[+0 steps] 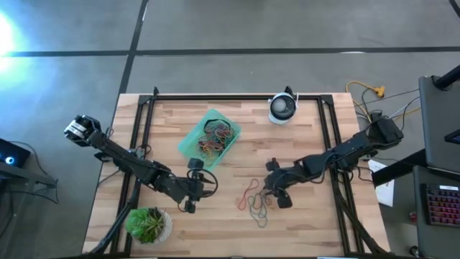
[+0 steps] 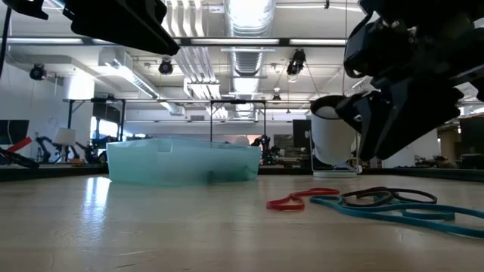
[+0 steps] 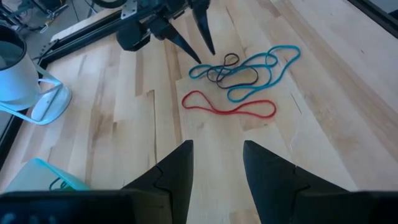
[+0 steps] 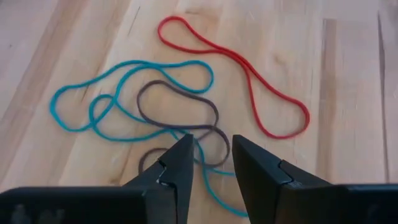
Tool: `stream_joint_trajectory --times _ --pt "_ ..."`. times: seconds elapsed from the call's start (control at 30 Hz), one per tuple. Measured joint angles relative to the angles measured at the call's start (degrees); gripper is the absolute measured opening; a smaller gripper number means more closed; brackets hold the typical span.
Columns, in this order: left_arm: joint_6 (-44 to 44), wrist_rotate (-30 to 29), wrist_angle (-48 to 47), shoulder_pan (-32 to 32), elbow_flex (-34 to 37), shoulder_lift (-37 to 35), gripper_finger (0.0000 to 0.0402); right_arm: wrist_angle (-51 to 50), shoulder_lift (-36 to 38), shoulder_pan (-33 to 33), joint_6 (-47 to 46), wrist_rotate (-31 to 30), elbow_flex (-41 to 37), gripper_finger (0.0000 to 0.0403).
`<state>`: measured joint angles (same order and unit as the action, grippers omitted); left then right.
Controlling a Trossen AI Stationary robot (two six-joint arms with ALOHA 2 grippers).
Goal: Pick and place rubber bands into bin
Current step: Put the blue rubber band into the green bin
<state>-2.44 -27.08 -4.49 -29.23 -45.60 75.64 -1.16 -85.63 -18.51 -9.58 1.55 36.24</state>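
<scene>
Pale butcher-block planks make up the wooden table (image 1: 302, 223), framed by black rails, with grey concrete floor around it and a long workshop with ceiling ducts behind. At the near left corner stands a round pot with a green plant (image 1: 148, 224); at the far edge, right of centre, sits a white-and-black round device (image 1: 282, 108). Nothing lies between the loose bands and the tray.

Left of centre toward the far side, a small translucent teal-green rectangular bin (image 1: 188, 140) sits at an angle, holding a tangle of mixed-colour rubber bands (image 1: 217, 138).

On the bare wood near the middle lie three loose loops: a teal rubber band (image 4: 93, 109), a dark brown rubber band (image 4: 180, 124) crossing it, and a red rubber band (image 4: 249, 78) just beside them.

The right gripper (image 4: 211, 163) hangs directly over the brown and teal loops, fingers spread narrowly, pinching nothing. The left gripper (image 3: 217, 168) waits near the plant side, fingers apart and empty.
</scene>
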Motion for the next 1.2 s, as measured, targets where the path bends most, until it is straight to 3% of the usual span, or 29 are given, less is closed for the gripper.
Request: stream_joint_trajectory --times 0.43,0.8,1.03,1.2 --pt "0.0 0.0 0.2 0.0 0.1 0.0 0.0125 4.0 -8.2 0.0 -0.6 -0.2 0.0 0.0089" --pt "0.0 -0.2 0.4 0.0 0.2 0.0 0.0125 4.5 -7.5 0.0 -0.8 0.1 -0.1 0.0073" --pt "0.0 -0.2 0.5 0.0 0.2 0.0 0.0125 4.8 -7.6 0.0 -2.8 4.7 -0.1 0.0076" --pt "0.0 -0.2 0.5 0.0 0.2 0.0 0.0125 4.8 -7.6 0.0 -4.0 5.0 -0.1 0.0085"
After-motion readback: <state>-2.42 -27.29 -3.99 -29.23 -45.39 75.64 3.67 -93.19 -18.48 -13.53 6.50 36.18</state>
